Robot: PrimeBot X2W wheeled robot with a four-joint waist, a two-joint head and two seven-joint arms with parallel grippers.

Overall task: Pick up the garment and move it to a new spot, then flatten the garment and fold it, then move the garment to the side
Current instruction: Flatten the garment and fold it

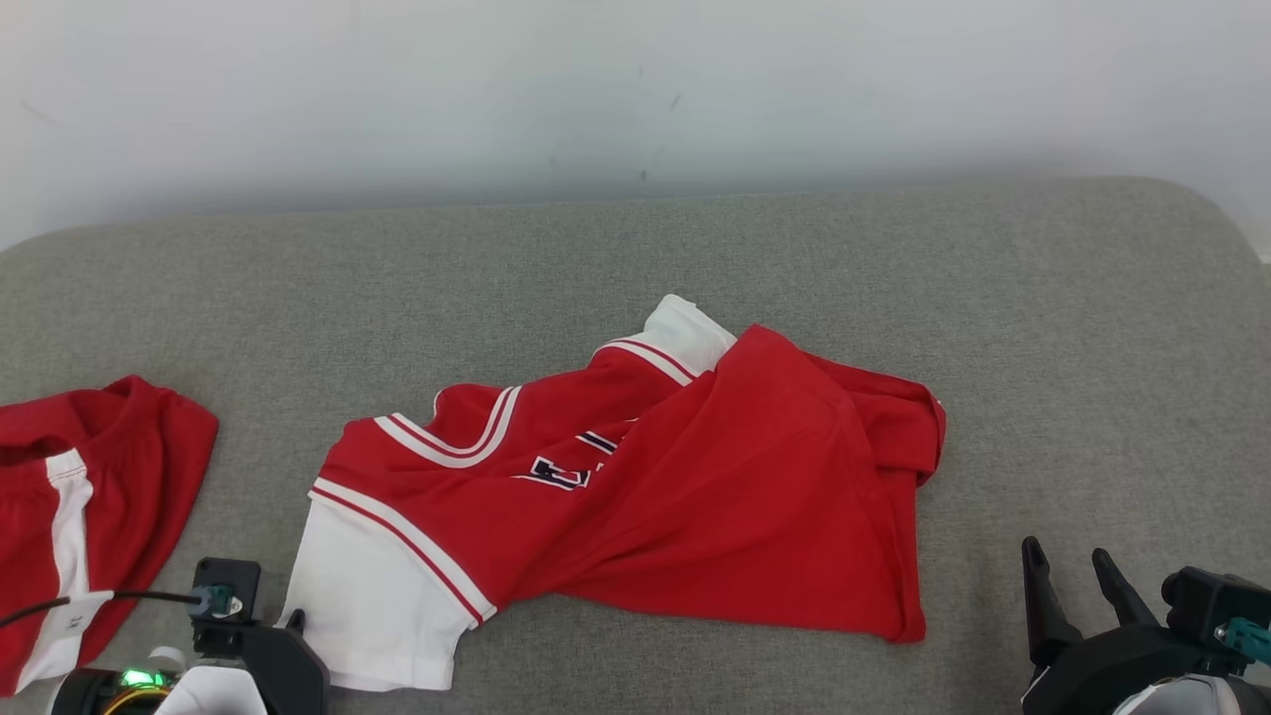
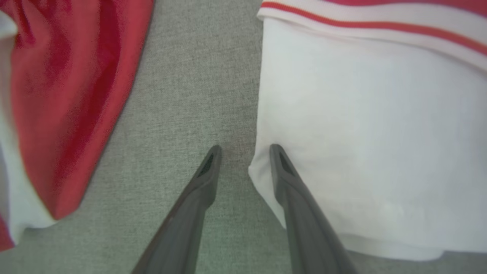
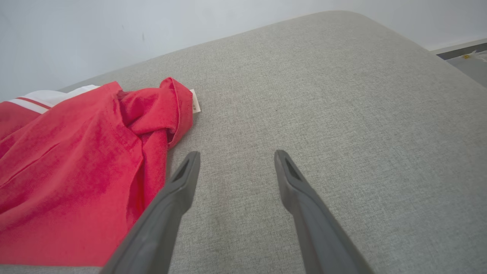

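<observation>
Red jersey [image 1: 695,487] lies crumpled mid tabletop [image 1: 1043,328]. Left tool [image 2: 244,147] spread, straddling the white sleeve [image 2: 361,133] corner; right tool [image 3: 235,154] spread above bare fabric off the jersey's right end. Risk: a shallow corner pinch slips, or lifts only one layer.

A: Where is there open room?
B: The right side of the grey desk [image 1: 1092,348] lies bare. So does a wide strip behind the red garment [image 1: 715,477], up to the white wall [image 1: 635,89].
A: And on the left?
B: A narrow bare lane runs between its white sleeve [image 2: 361,133] and a second red garment [image 1: 89,477]. The left gripper [image 2: 243,152] stands in it.
</observation>
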